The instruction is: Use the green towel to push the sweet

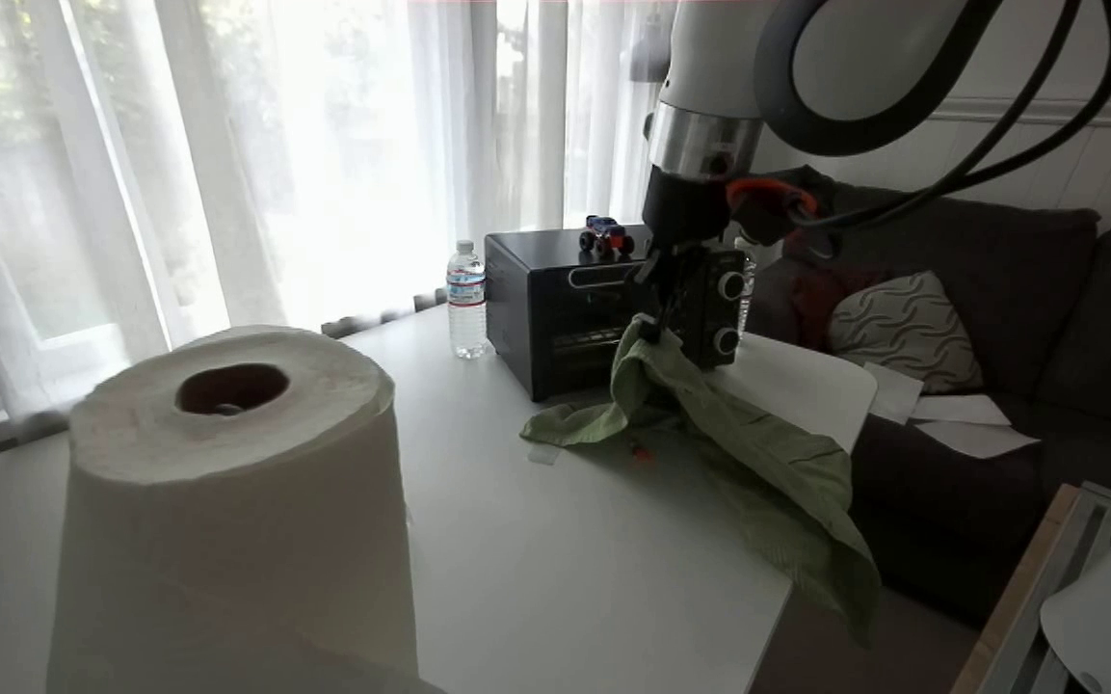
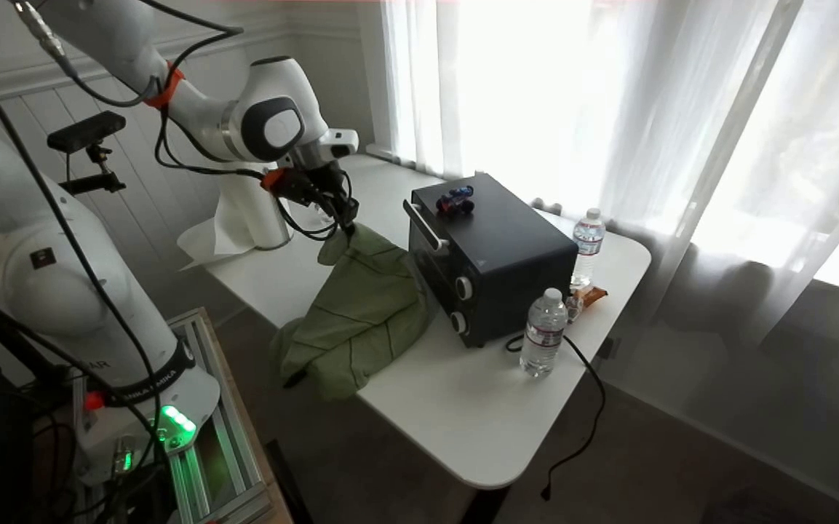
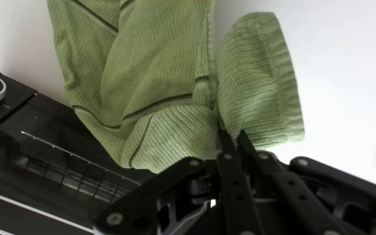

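The green towel (image 1: 748,414) hangs from my gripper (image 1: 656,333) and drapes over the table's edge; it also shows in an exterior view (image 2: 361,306) and in the wrist view (image 3: 161,65). My gripper (image 3: 233,137) is shut on a pinched fold of the towel, well above the table in front of the oven. It also shows in an exterior view (image 2: 348,227). A small orange thing (image 1: 642,450), possibly the sweet, lies on the table by the towel's lower edge, partly hidden. A larger orange wrapper (image 2: 591,296) lies behind the oven; I cannot tell which is the sweet.
A black toaster oven (image 2: 495,240) stands beside the towel, with a toy truck (image 2: 455,201) on top. Water bottles (image 2: 544,331) (image 2: 588,244) stand beside it. A paper towel roll (image 1: 237,540) stands on the white table (image 1: 555,578). A clear scrap (image 1: 543,453) lies near the towel.
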### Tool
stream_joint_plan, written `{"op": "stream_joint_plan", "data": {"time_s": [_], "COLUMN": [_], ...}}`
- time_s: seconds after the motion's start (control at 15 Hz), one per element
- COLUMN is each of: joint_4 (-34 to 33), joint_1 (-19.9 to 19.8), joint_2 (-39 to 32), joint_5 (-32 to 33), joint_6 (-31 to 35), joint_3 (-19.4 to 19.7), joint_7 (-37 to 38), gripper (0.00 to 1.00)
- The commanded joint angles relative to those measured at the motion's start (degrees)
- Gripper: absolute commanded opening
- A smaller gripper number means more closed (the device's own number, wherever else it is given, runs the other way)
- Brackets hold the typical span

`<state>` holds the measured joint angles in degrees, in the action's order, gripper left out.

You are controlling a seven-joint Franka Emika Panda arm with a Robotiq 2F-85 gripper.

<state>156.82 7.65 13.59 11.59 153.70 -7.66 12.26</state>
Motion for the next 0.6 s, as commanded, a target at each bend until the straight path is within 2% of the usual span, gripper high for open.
{"op": "stream_joint_plan", "data": {"time_s": [0.0,0.2,0.53], "joint_4": [0.0,-1.2,-6.3], "joint_1": [-1.0,-0.6,3.4], "joint_2": [0.1,1.3,-0.4], "joint_5": [-0.7,3.3,3.2], "joint_6": [-0.1,2.5,6.9], "joint_3": [-1.1,-4.3,-9.8], "joint_7": [-0.7,0.4,-2.5], "gripper": [0.02,0.02,0.02]}}
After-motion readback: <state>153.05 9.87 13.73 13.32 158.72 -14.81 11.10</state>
